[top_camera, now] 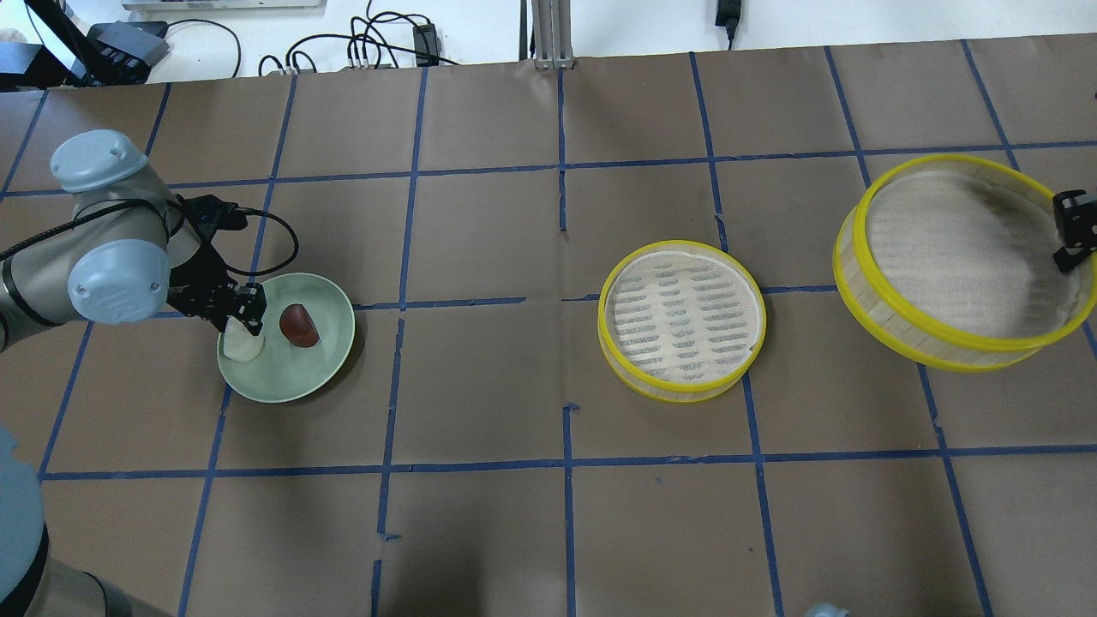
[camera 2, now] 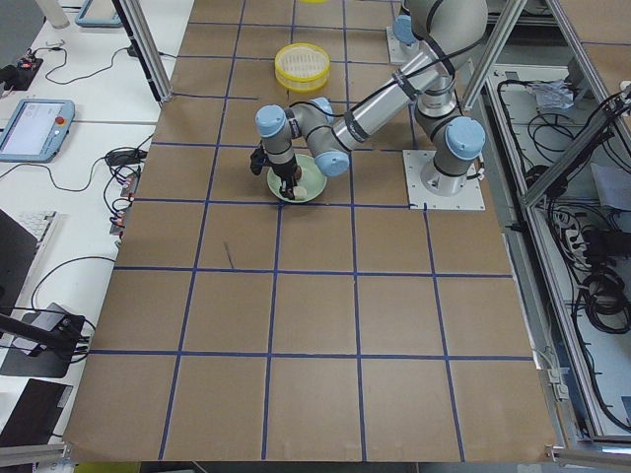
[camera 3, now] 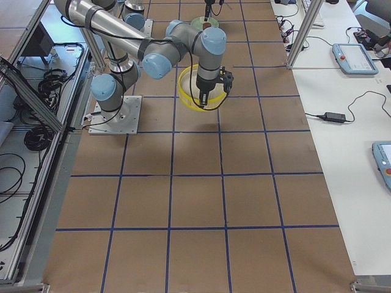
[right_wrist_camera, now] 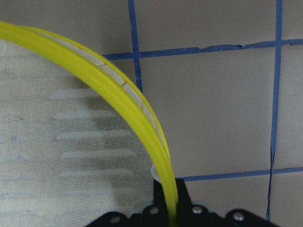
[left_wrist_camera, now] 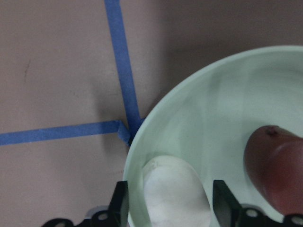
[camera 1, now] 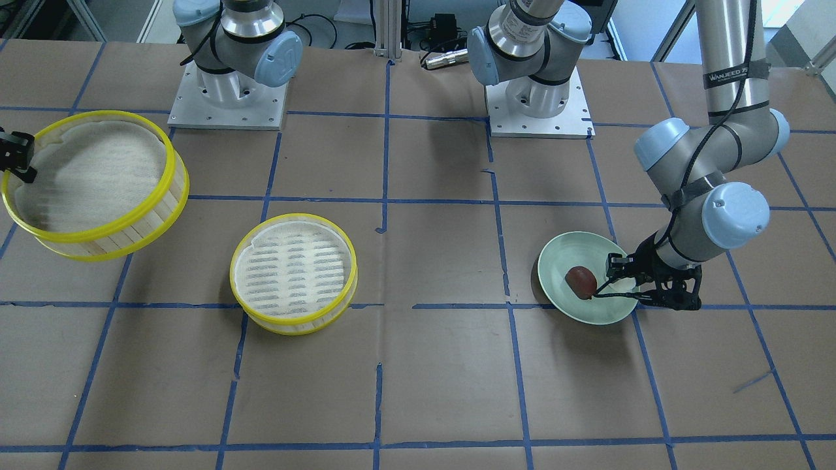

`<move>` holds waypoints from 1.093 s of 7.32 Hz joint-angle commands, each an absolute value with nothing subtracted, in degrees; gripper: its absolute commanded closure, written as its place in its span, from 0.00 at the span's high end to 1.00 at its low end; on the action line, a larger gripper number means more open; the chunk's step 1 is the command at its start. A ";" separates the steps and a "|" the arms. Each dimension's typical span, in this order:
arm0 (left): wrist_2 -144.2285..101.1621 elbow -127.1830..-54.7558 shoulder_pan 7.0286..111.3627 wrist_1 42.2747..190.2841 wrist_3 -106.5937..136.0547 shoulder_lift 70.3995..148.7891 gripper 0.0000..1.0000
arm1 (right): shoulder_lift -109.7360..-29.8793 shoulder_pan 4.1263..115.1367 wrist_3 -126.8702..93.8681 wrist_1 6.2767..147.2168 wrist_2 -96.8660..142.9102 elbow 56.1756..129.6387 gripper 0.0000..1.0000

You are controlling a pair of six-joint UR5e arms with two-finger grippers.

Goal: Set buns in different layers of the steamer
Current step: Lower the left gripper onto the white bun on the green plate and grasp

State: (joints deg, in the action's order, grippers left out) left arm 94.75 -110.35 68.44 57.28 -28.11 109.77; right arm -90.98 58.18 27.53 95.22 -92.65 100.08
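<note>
The white bun (top_camera: 242, 347) and the reddish-brown bun (top_camera: 298, 326) lie on a pale green plate (top_camera: 291, 375). My left gripper (top_camera: 243, 332) is down in the plate, open, with one finger on each side of the white bun (left_wrist_camera: 175, 194). The reddish-brown bun (left_wrist_camera: 277, 172) lies just to its side. One steamer tier (top_camera: 681, 319) stands empty on the table. My right gripper (top_camera: 1070, 250) is shut on the yellow rim of the other steamer tier (top_camera: 960, 257) and holds it tilted above the table. That rim (right_wrist_camera: 142, 113) runs between its fingers.
Brown paper with blue tape grid lines covers the table (top_camera: 514, 411). The two arm bases (camera 1: 228, 98) stand at the robot's edge. The plate is far out on the robot's left and the held tier far out on its right.
</note>
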 commanded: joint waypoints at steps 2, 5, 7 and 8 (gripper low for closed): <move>94.66 -110.39 68.47 57.30 -27.69 109.51 0.33 | -91.05 58.18 27.51 95.27 -92.64 100.28 0.10; 94.92 -109.51 69.17 58.70 -27.25 106.54 0.15 | -91.23 58.18 27.42 95.45 -92.55 100.20 0.11; 95.01 -106.72 69.87 64.20 -26.29 103.72 0.10 | -91.23 58.18 27.51 95.36 -92.55 100.20 0.12; 94.57 -103.39 72.05 67.73 -21.67 103.28 0.08 | -91.23 58.18 27.51 95.36 -92.55 100.20 0.12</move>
State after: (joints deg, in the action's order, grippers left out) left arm 94.91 -106.83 70.19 63.19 -25.57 104.29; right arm -91.23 58.18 27.48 95.37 -92.55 100.20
